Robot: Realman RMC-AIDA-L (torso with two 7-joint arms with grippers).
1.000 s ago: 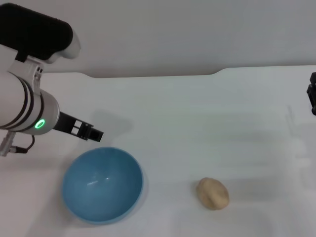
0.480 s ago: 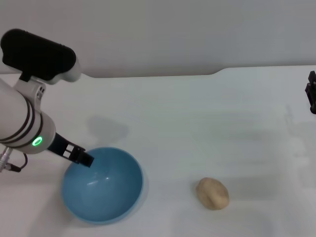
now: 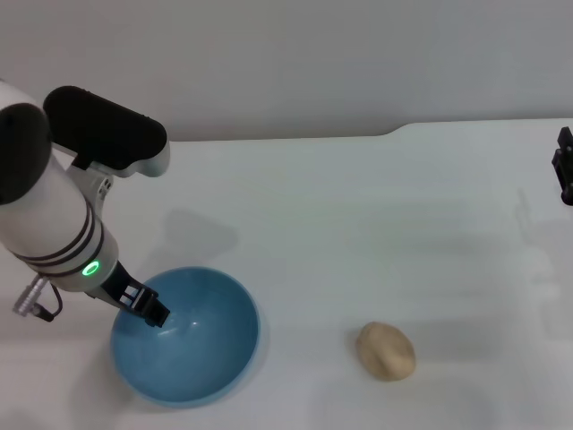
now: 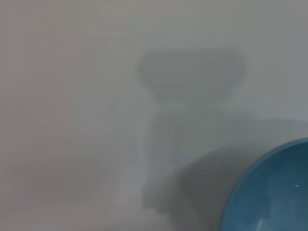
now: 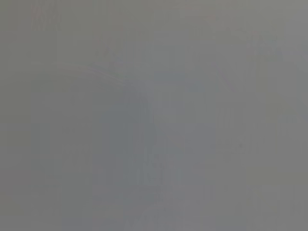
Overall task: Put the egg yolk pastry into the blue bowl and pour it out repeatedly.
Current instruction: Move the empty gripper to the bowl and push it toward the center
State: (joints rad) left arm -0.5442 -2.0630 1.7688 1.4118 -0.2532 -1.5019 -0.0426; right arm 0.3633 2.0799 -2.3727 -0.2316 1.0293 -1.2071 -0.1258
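Sitting nearest, low on the left side of the white table [image 3: 358, 206]: the blue bowl [image 3: 192, 354], upright, round and deep, showing only its glossy blue inside with a small glint of light. Lying on the bare table to the right of the bowl, well apart from it and at about the same depth: the pastry [image 3: 386, 351], a small pale tan lump with a crease down its surface, outside the bowl and touched by nothing. Reaching down from the left over the bowl's left rim: the left gripper [image 3: 154, 313], a dark tip at the end of a thick white arm with a green light glowing near the wrist, its end dipping just inside the rim, touching or just above the blue wall, impossible to say which. Not showing whether this gripper is open or closed, and not showing anything held in it. Catching, in the left wrist view, only a curved slice of the bowl [image 4: 274, 192] at one corner, with a soft shadow falling on the table beside it. Hanging farther back at the far right edge of the table: the right gripper [image 3: 565, 167], a small dark shape, well apart from bowl and pastry, its state likewise not to be told. Giving nothing but flat grey in the right wrist view.
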